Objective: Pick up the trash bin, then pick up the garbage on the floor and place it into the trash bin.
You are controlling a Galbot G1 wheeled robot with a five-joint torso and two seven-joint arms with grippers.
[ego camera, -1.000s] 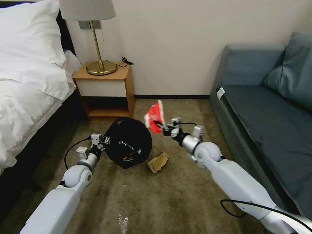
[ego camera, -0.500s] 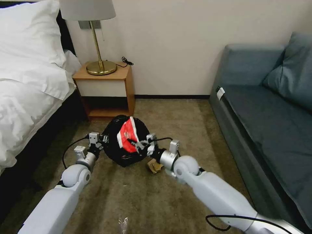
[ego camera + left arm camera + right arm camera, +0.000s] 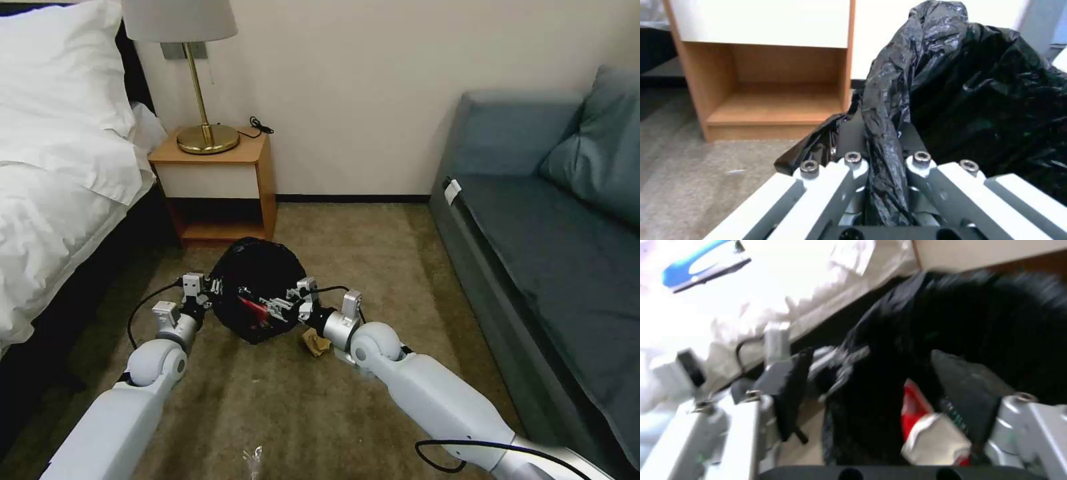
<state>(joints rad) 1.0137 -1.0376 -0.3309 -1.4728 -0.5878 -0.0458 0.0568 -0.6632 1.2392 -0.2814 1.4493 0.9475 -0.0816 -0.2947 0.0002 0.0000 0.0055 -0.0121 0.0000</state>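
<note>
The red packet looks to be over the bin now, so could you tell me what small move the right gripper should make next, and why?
Probably draw the right gripper back out. Its fingers look spread over the bin, with the red packet lying loose in the black liner; the left gripper holds the liner's rim. A tan wad waits on the carpet.

The brown carpeted floor point(image 3: 287, 413) carries a tan paper wad point(image 3: 315, 343) beside the sofa-side arm, a wooden nightstand point(image 3: 217, 183) by the wall, and a grey sofa point(image 3: 533, 267).
</note>
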